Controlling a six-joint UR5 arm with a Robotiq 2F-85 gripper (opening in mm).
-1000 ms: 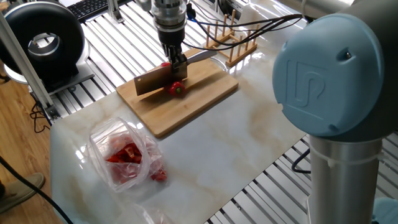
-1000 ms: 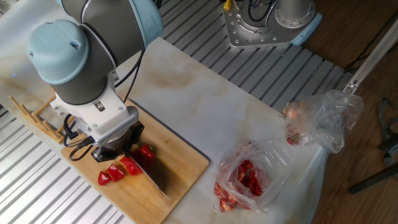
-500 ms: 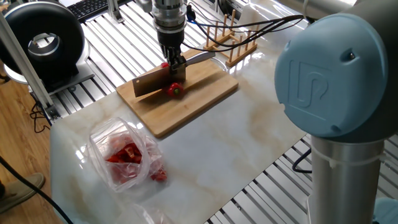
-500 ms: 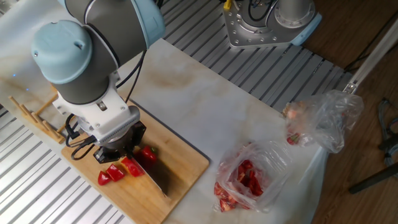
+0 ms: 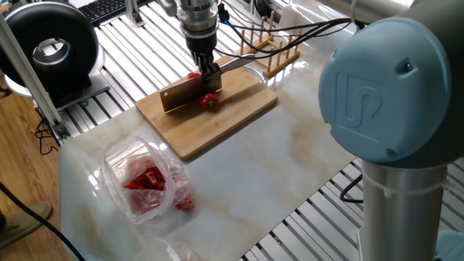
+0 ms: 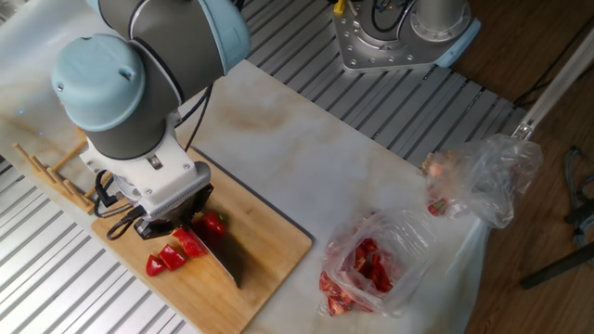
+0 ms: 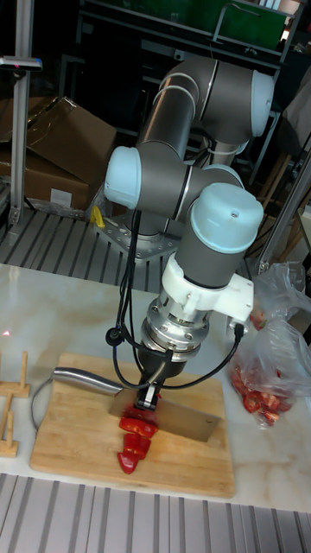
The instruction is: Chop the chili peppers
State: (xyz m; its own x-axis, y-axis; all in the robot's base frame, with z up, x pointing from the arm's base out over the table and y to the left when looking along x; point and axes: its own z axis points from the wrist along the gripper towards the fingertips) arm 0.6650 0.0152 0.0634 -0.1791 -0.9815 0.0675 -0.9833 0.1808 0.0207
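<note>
Clamping the cleaver point(image 5: 190, 92), the gripper point(image 5: 210, 74) has the chili peppers point(image 5: 209, 101) just below it on the board point(image 5: 225, 119); the other fixed view shows cut pieces beside the blade; press straight down, keeping slices even.

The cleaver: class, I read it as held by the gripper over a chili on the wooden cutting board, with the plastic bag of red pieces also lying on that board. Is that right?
Not quite. The plastic bag of red pieces lies on the marble table, off the wooden cutting board, as one fixed view shows. The gripper does hold the cleaver over the chili on the board.
</note>
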